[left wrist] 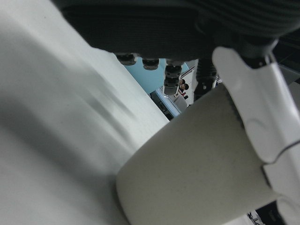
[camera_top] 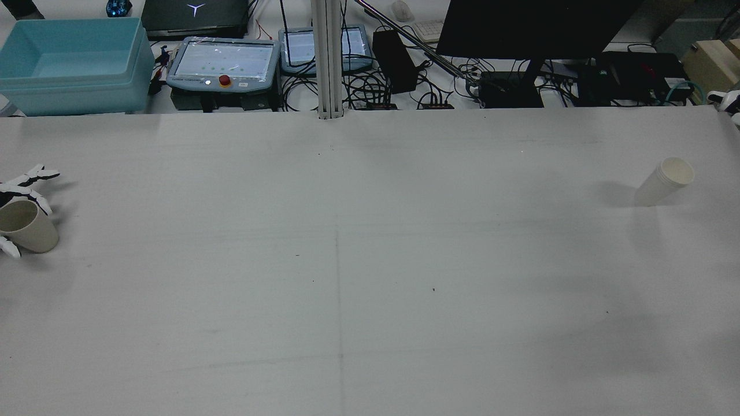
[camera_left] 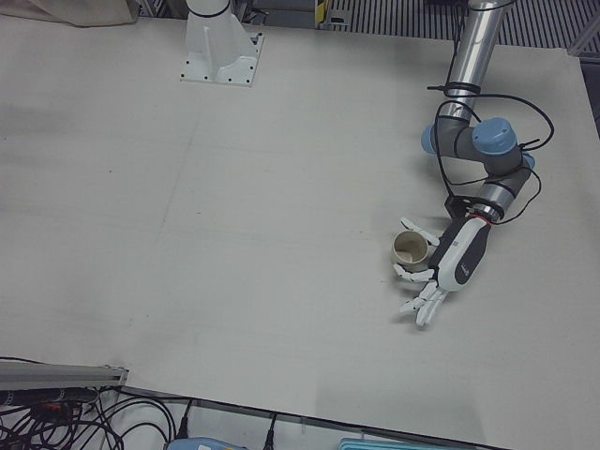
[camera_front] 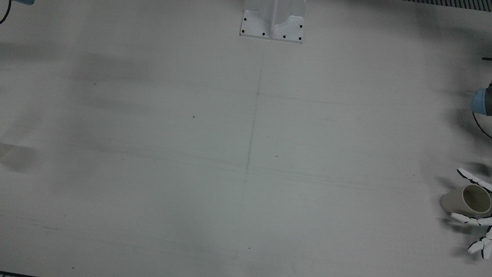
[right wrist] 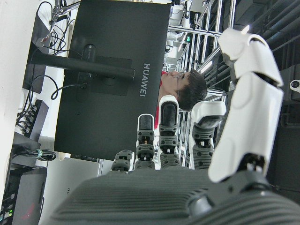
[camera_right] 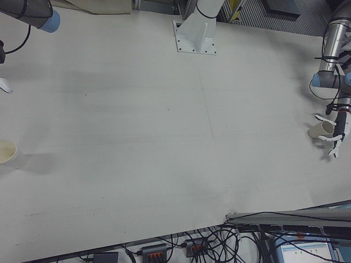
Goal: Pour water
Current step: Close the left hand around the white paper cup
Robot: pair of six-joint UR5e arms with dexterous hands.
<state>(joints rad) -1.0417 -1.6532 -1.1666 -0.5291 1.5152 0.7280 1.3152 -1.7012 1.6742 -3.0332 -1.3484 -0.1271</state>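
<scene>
Left hand [camera_left: 452, 264] spread around the beige cup [camera_left: 410, 247], fingers [camera_front: 466, 219] apart on either side of it, one lying along the wall in the left hand view; contact there, but a true grip cannot be told. Cup upright on the table [camera_top: 370, 260], at the far left edge in the rear view, mouth open.

Right hand [right wrist: 197, 140] up off the table near its far right corner, fingers apart, clasping nothing, facing a black monitor [right wrist: 112, 79].

White cup [camera_top: 663, 181] upright near the right edge, well apart from both hands. Teal bin [camera_top: 72, 63] beyond the far left corner.
</scene>
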